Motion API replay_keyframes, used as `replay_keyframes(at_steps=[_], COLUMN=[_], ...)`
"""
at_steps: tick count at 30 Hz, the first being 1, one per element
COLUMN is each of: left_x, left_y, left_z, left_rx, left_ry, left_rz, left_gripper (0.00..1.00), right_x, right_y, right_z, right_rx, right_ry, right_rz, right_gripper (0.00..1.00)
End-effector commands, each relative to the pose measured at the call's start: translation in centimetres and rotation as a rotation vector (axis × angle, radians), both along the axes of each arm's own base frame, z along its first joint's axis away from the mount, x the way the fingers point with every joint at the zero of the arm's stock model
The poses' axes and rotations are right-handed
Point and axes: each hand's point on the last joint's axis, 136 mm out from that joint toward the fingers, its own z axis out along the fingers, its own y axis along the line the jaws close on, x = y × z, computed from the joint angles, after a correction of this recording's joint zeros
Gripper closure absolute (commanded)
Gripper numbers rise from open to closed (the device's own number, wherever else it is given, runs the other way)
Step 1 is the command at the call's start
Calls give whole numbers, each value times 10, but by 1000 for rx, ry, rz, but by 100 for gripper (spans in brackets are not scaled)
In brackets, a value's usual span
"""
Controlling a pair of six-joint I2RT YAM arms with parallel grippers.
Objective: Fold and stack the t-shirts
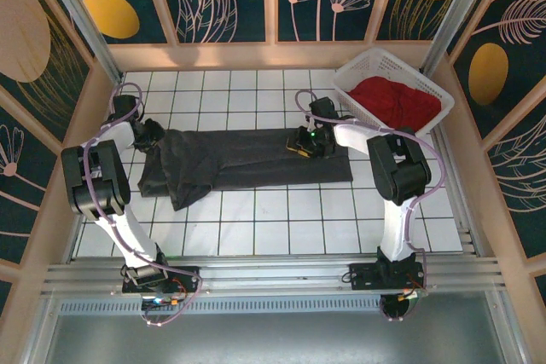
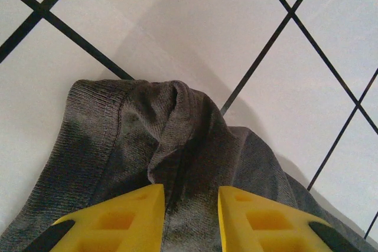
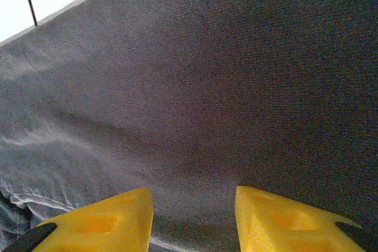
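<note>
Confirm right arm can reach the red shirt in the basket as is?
Probably yes. The red shirt lies in the open-topped basket just beyond the right gripper, nothing between them.

dark grey t-shirt [image 3: 212,87], yellow fingers [image 3: 100,221] apart

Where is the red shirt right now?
In the top view, the red t-shirt lies bunched in the white basket at the far right corner of the table, just beyond the right gripper.
</note>
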Motion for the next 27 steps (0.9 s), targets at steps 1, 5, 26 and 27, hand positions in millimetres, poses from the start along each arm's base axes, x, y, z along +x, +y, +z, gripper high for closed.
replay_keyframes(at_steps=[1, 5, 26, 27], left_x=[-4, -10, 13, 13], left_y=[11, 25, 14, 19], left_z=[-3, 5, -9, -7], left_rx=[50, 123, 35, 57], left_ry=[35, 34, -1, 4], left_rz=[14, 65, 42, 56], left_gripper=[70, 59, 88, 92], right_x=[3, 2, -1, -1], right_y=[-4, -6, -11, -15], right_z=[-8, -11, -20, -22], right_rx=[-20, -27, -61, -79], right_ry=[24, 31, 57, 60], right_rz=[-1, -3, -11, -17], right_gripper=[58, 59, 59, 60])
